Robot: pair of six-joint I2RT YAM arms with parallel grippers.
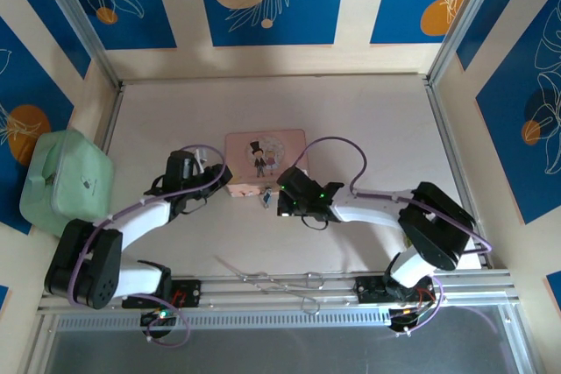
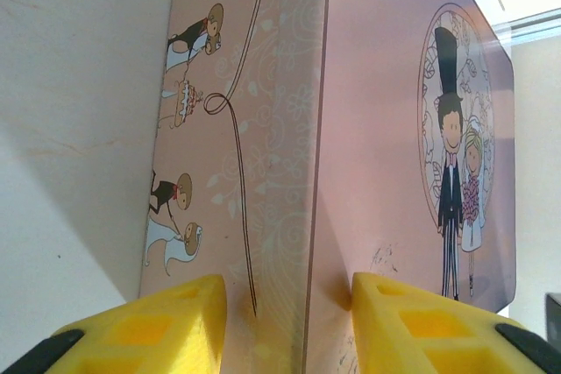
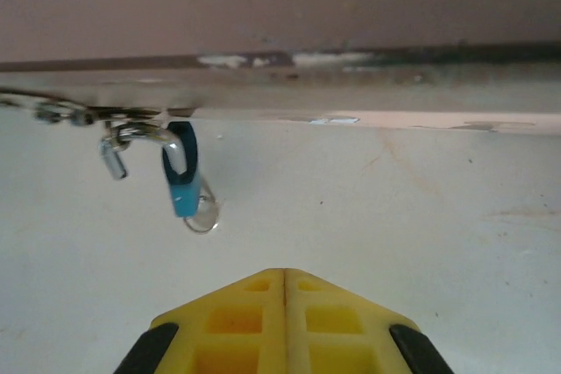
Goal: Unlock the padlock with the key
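Note:
The pink tin box [image 1: 266, 153] lies mid-table. The tiny blue padlock [image 1: 266, 201] hangs at its near wall. In the right wrist view the padlock [image 3: 182, 186] hangs by its silver shackle [image 3: 140, 136] from the box's hasp. A small round silver piece [image 3: 202, 215] under the body looks like the key's head. My right gripper [image 3: 285, 273] is shut and empty, just short of the padlock and to its right [image 1: 282, 202]. My left gripper [image 1: 225, 179] clamps the box's left near corner. Its yellow fingers [image 2: 180, 317] press the box [image 2: 289, 172] from both sides.
A mint green case [image 1: 66, 179] stands at the table's left edge. Thin silver wire pieces [image 1: 272, 280] lie near the front rail between the arm bases. Aluminium posts and patterned walls enclose the table on three sides.

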